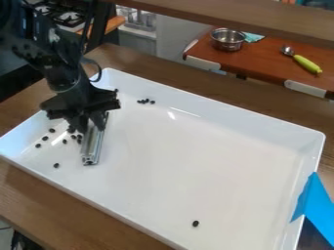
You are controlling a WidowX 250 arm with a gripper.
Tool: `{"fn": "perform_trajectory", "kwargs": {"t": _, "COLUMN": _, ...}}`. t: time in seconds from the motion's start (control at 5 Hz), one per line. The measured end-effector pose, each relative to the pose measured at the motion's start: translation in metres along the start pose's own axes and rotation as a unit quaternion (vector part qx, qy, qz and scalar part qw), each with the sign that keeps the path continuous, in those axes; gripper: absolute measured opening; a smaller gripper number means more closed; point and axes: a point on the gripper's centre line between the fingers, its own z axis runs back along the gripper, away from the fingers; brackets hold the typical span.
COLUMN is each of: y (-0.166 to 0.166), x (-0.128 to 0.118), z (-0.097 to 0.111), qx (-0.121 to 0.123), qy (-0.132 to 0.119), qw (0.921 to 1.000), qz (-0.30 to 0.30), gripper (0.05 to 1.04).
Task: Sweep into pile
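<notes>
gripper (90,127) has the metal bar (93,147), I'd keep it low and nudge the beans (56,165) at frame left gently

The camera looks down from above at a slant, across the white tray (196,161) and toward the metal pot (228,43) at upper right. It is quite near: the tray takes most of the frame, and the lower edge cuts it.

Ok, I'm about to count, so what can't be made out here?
In the camera view:
- Dark bits: too small to identify.
- Metal bar: upper part partly hidden by the claw.
- White tray: near corner cut off by bottom edge.
</notes>
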Motion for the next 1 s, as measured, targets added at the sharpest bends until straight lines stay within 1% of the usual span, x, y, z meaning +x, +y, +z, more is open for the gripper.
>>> {"fn": "perform_trajectory", "kwargs": {"t": 0.2, "y": -0.031, "x": -0.011, "z": 0.026, "qx": -0.053, "qy": -0.013, "qw": 0.9983, "qz": -0.019, "gripper": 0.329}}
{"fn": "perform_trajectory", "kwargs": {"t": 0.4, "y": -0.081, "x": -0.028, "z": 0.048, "qx": -0.105, "qy": -0.003, "qw": 0.9942, "qz": -0.024, "gripper": 0.329}}
{"fn": "perform_trajectory", "kwargs": {"t": 0.6, "y": -0.121, "x": -0.049, "z": 0.059, "qx": -0.131, "qy": 0.024, "qw": 0.9907, "qz": -0.031, "gripper": 0.329}}
{"fn": "perform_trajectory", "kwargs": {"t": 0.8, "y": -0.159, "x": -0.080, "z": 0.059, "qx": -0.134, "qy": 0.031, "qw": 0.9892, "qz": -0.051, "gripper": 0.329}}
{"fn": "perform_trajectory", "kwargs": {"t": 1.0, "y": -0.197, "x": -0.114, "z": 0.057, "qx": -0.135, "qy": 0.032, "qw": 0.9880, "qz": -0.067, "gripper": 0.329}}
